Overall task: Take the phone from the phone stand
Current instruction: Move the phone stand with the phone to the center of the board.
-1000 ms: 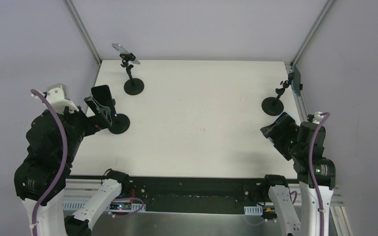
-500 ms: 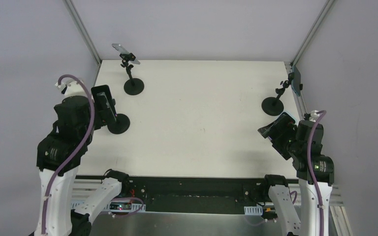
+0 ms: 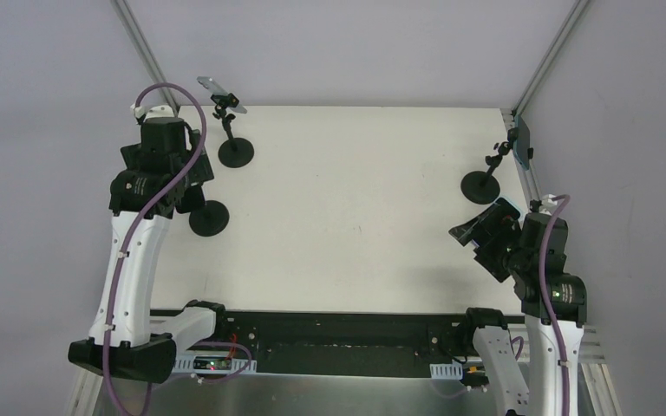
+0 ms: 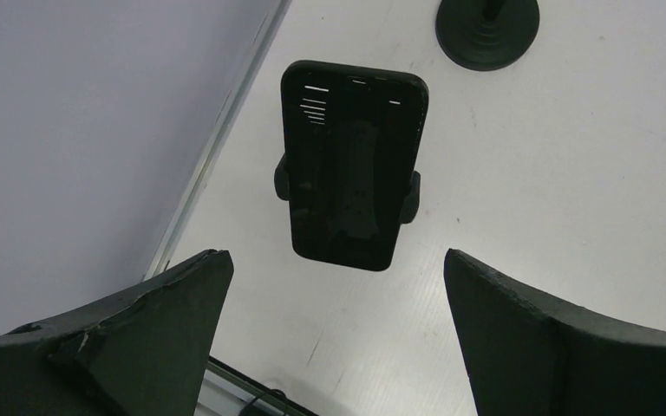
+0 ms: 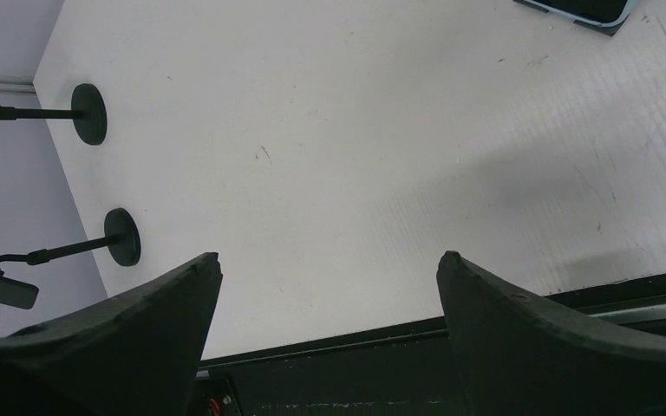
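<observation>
A black phone (image 4: 353,165) is clamped face-up in the holder of a phone stand; side clamps (image 4: 283,178) grip its long edges. My left gripper (image 4: 335,254) is open and empty, hanging above the phone's near end, with one finger (image 4: 139,338) left of it and the other to the right, neither touching it. In the top view the left gripper (image 3: 189,178) covers that phone; only its near end and the stand's round base (image 3: 208,217) show. My right gripper (image 3: 473,232) is open and empty over the table's near right, also in its wrist view (image 5: 329,255).
A second stand (image 3: 236,152) at the back left holds a phone (image 3: 221,94). A third stand (image 3: 483,186) at the right edge holds a phone (image 3: 522,143). A phone in a light blue case (image 5: 577,9) is held in a stand's holder. The table's left rail (image 4: 217,147) runs beside the stand.
My left arm has come down and swung forward, bringing the gripper from beside the near-left stand to above its phone. The right gripper has shifted slightly left.
</observation>
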